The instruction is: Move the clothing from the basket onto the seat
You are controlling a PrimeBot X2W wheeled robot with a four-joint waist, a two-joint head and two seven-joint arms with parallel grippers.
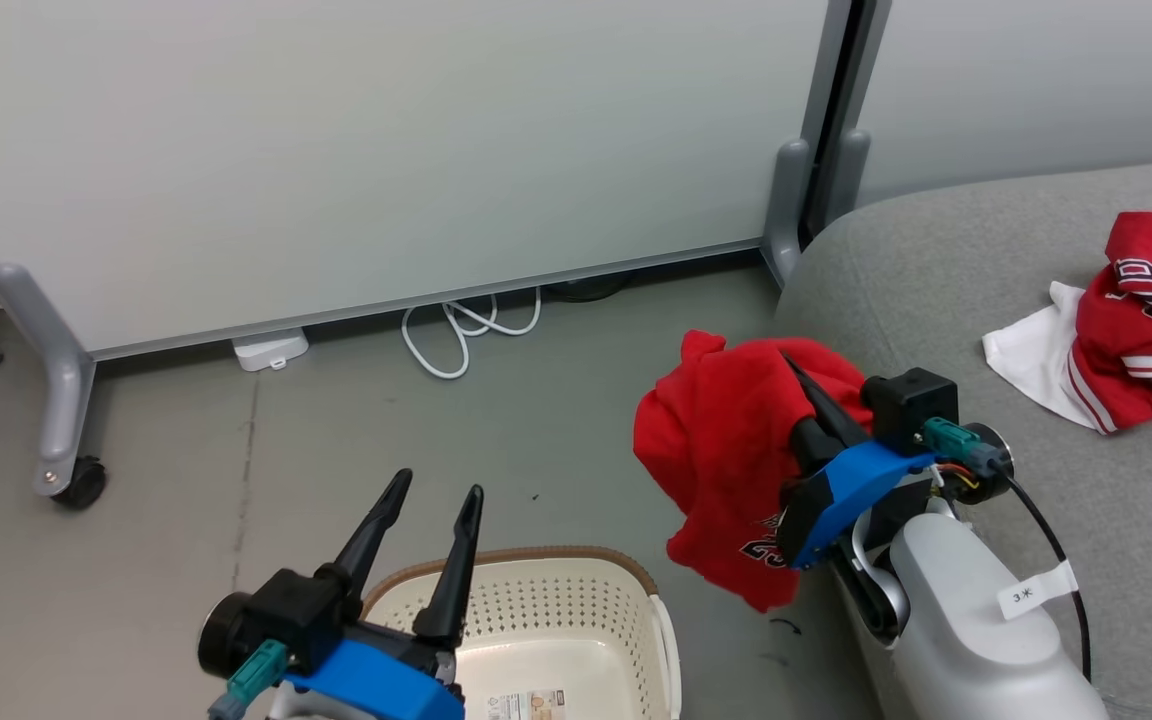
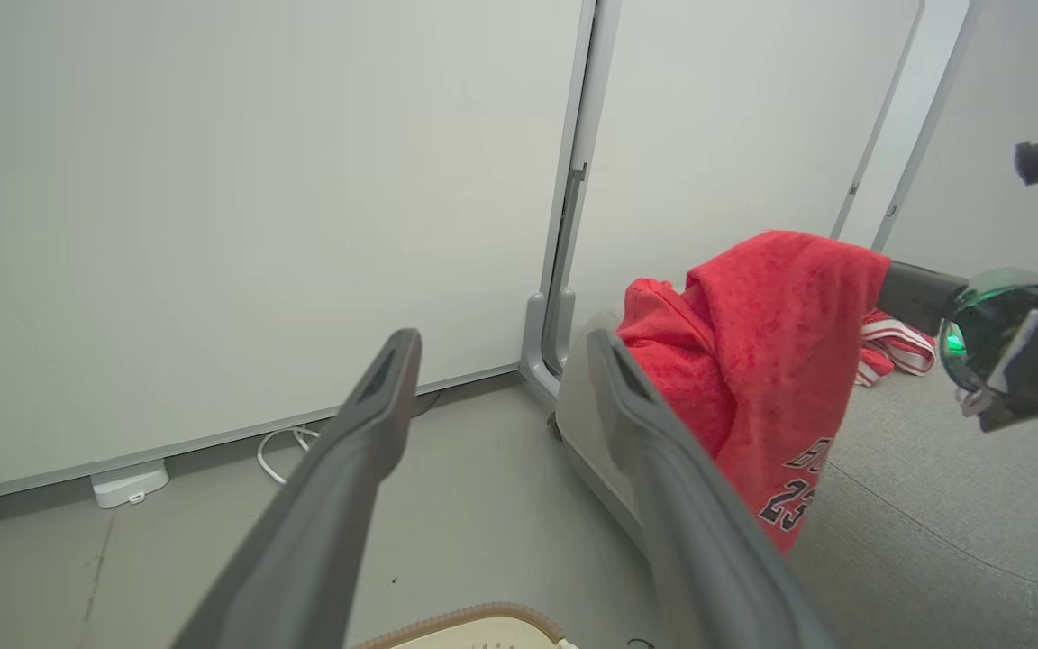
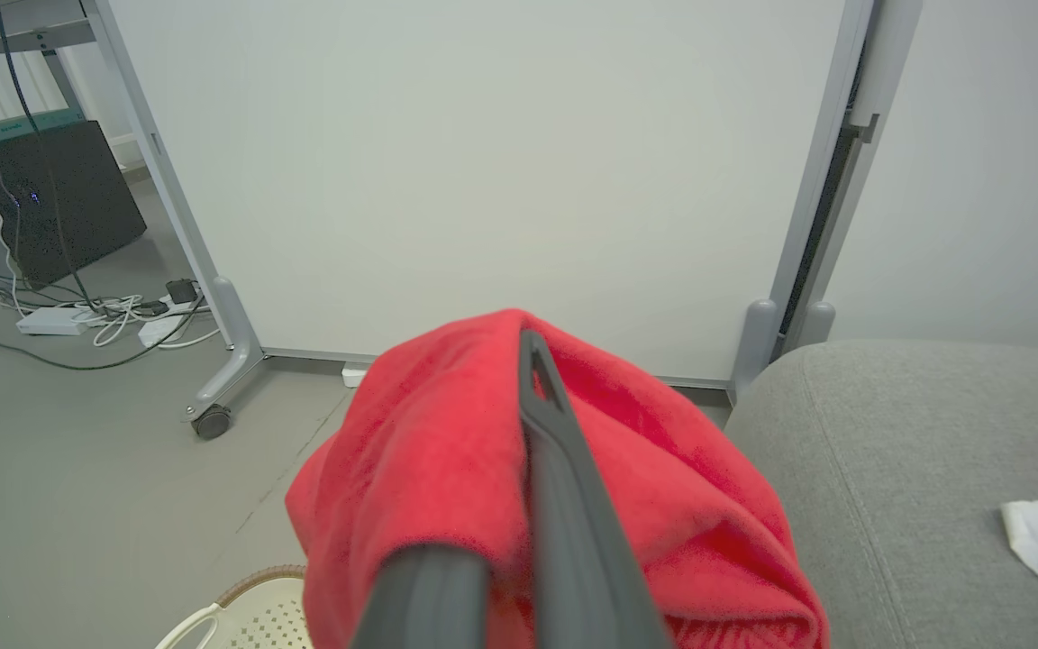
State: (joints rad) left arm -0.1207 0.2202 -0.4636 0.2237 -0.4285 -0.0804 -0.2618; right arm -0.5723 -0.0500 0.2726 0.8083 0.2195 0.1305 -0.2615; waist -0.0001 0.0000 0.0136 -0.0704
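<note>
While clamp-tight in the right tool [image 1: 789,366], clothing [image 1: 716,440] beside the seat [image 1: 936,300]; left tool [image 1: 438,485] apart.

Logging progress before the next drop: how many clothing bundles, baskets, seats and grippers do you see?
Red clothing bundles: 2, one hanging from the shut right gripper, one lying on the grey seat
Laundry basket: 1
Grey seat: 1
Grippers: 2, left gripper open
Total: 6

Office-like lab: wheeled partition panels [image 1: 386,150], loose cables [image 1: 466,335] on grey floor [image 1: 336,450].
</note>
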